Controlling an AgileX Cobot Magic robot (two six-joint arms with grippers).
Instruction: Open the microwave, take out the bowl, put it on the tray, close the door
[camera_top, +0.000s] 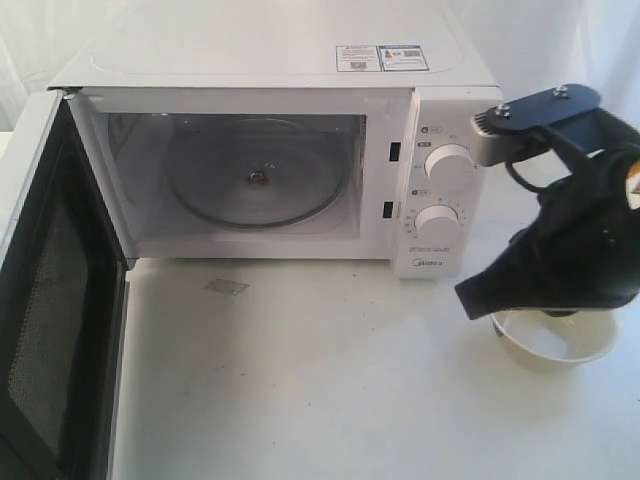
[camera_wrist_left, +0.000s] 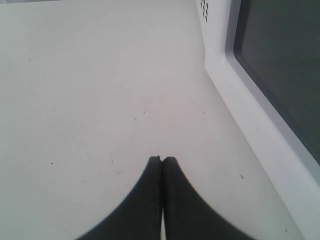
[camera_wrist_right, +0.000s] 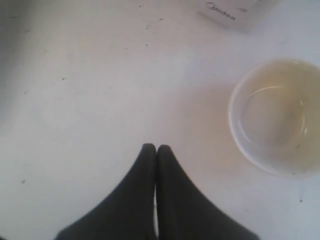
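The white microwave (camera_top: 270, 60) stands at the back with its door (camera_top: 50, 330) swung wide open to the left. Its cavity holds only the glass turntable (camera_top: 260, 175). The cream bowl (camera_top: 555, 340) sits on the white surface right of the microwave, below the dial panel (camera_top: 445, 190). My right gripper (camera_top: 470, 300) hovers just left of the bowl, shut and empty. In the right wrist view the right gripper (camera_wrist_right: 156, 147) is apart from the bowl (camera_wrist_right: 277, 117). My left gripper (camera_wrist_left: 162, 159) is shut and empty over the table beside the door (camera_wrist_left: 250, 130). No tray shows.
The open door sticks out over the table's left front. A small grey patch (camera_top: 226, 287) lies on the table before the cavity. The microwave's lower front corner (camera_wrist_right: 225, 15) shows in the right wrist view. The left arm is outside the exterior view.
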